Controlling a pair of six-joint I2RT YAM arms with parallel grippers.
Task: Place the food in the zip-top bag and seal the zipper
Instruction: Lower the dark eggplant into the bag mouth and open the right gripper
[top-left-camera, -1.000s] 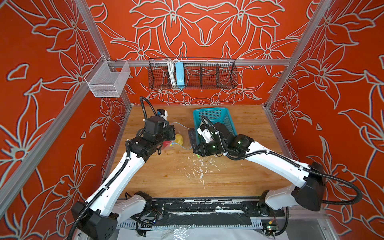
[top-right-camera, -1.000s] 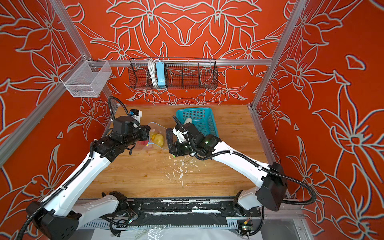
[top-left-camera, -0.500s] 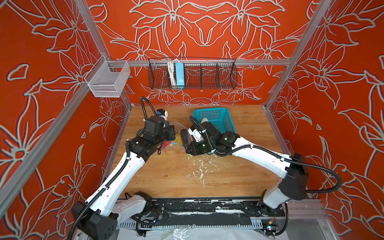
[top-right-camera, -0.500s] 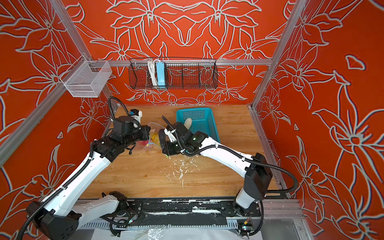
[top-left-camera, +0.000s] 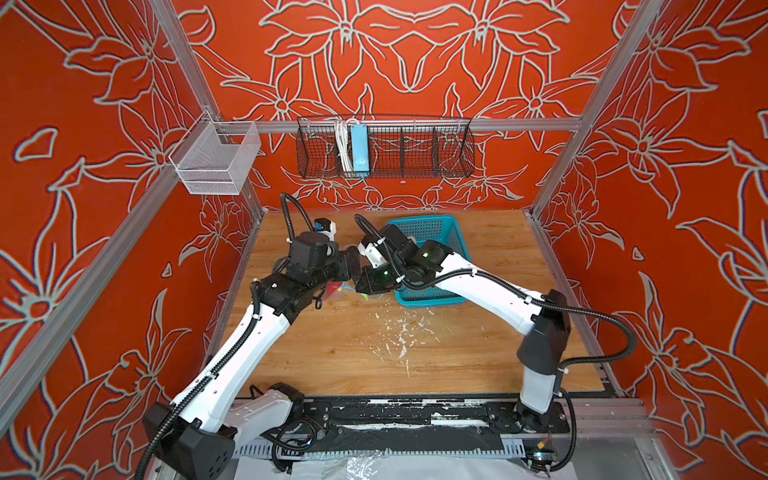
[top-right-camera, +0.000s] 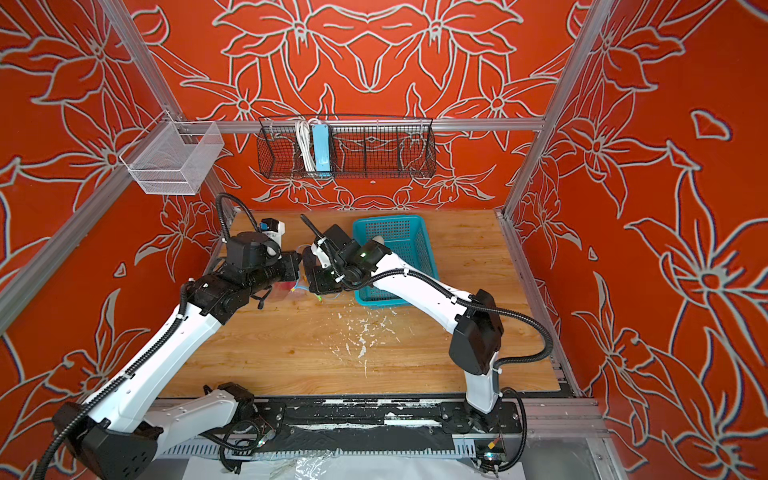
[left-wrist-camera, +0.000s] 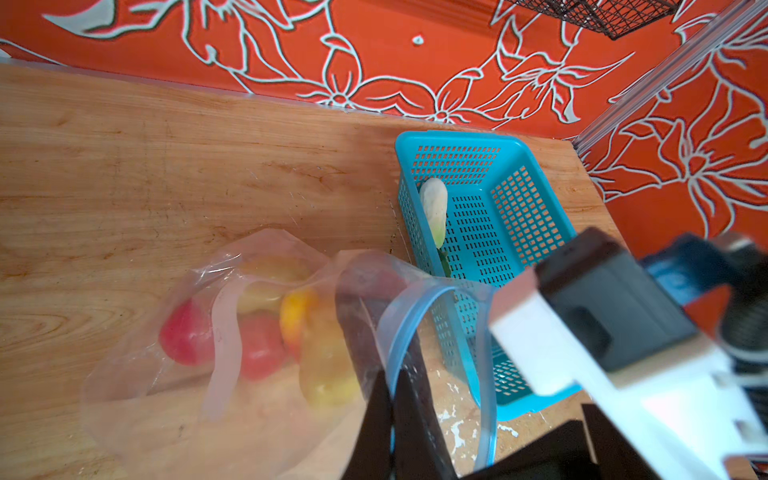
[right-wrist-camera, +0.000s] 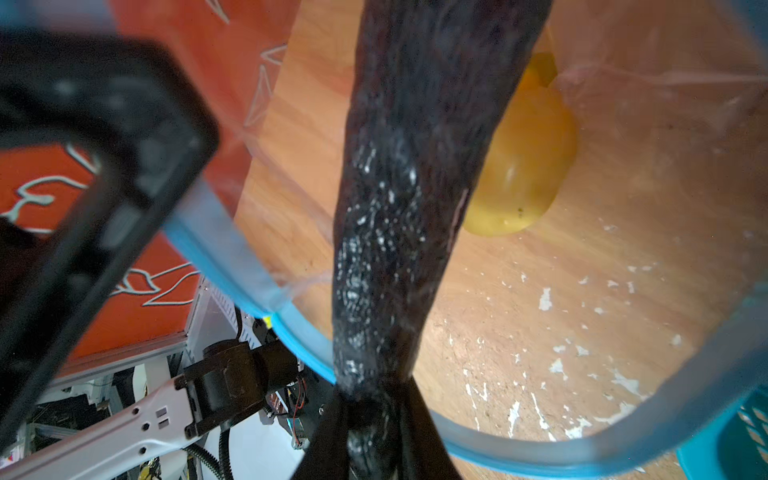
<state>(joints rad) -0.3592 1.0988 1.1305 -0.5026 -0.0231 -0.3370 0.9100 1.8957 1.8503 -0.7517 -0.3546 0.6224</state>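
Swinging left, right jaws now hold eggplant (right-wrist-camera: 399, 187) inside the bag (left-wrist-camera: 124, 395)

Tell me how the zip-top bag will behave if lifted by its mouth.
Probably floppy: the zip-top bag wrinkles, and its zipper bows into a loop where the left gripper pinches it. Likely bottom-heavy: the tomatoes crowd the closed end, so it should sag there. The shiny film may slip.

Your left arm (top-left-camera: 257, 336) and right arm (top-left-camera: 486, 286) both reach forward and inward, wrists nearly meeting. Left gripper (left-wrist-camera: 392, 384): jaws pinched tight on the zip-top bag (left-wrist-camera: 137, 374) at its mouth. Right gripper (right-wrist-camera: 376, 392): jaws narrowly parted, clamped on the eggplant (right-wrist-camera: 399, 166).
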